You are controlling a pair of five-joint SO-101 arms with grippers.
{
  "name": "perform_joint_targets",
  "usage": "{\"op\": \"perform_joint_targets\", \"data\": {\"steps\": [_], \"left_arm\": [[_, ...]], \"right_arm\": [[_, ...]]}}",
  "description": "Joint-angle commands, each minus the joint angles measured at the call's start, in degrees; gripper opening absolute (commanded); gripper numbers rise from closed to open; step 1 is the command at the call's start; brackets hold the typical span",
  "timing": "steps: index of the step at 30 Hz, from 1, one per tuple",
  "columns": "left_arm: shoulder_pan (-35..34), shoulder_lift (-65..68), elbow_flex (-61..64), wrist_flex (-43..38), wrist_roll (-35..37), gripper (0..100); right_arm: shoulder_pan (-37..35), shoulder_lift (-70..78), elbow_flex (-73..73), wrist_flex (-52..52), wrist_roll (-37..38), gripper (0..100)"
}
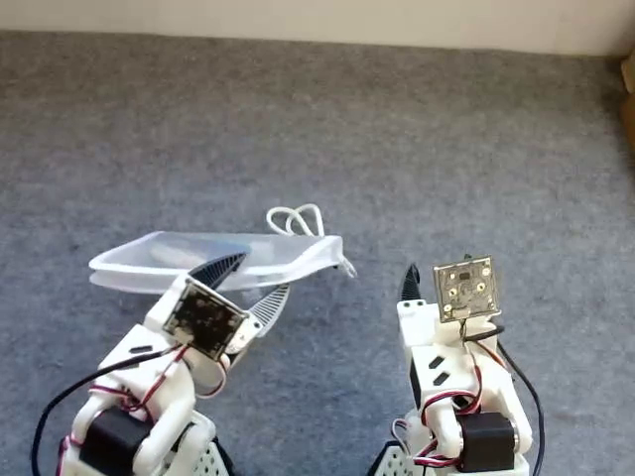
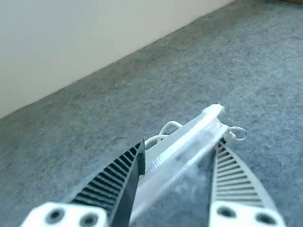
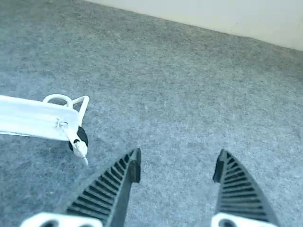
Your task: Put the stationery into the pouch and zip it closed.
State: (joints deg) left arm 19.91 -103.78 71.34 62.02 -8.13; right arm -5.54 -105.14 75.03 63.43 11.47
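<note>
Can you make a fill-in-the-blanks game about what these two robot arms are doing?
1. The left claw straddles the see-through ___.
2. The right claw is ___, with nothing between its fingers.
3. The looped cord at the zipper end is coloured ___.
Missing words: pouch; open; white.

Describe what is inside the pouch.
Through the translucent pouch a dim greyish shape shows; what it is cannot be told. The left end effector straddles the pouch's near edge and covers part of it.
</note>
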Motion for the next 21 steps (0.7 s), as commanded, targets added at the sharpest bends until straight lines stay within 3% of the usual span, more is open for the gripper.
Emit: {"op": "perform_joint_targets", "data": {"steps": [1, 14, 21], "left_arm": [[1.10, -0.66, -6.02, 0.44, 1.14, 22], [0.75, -0.75, -13.32, -0.26, 1.14, 22], [0.57, -0.48, -3.65, -14.77, 0.88, 22]], "right_arm": [[-0.22, -0.13, -0.40, -1.54, -0.18, 23.7], [-0.22, -0.13, -0.31, -1.54, -0.18, 23.7], [-0.22, -0.13, -0.31, -1.54, -0.18, 23.7]]}}
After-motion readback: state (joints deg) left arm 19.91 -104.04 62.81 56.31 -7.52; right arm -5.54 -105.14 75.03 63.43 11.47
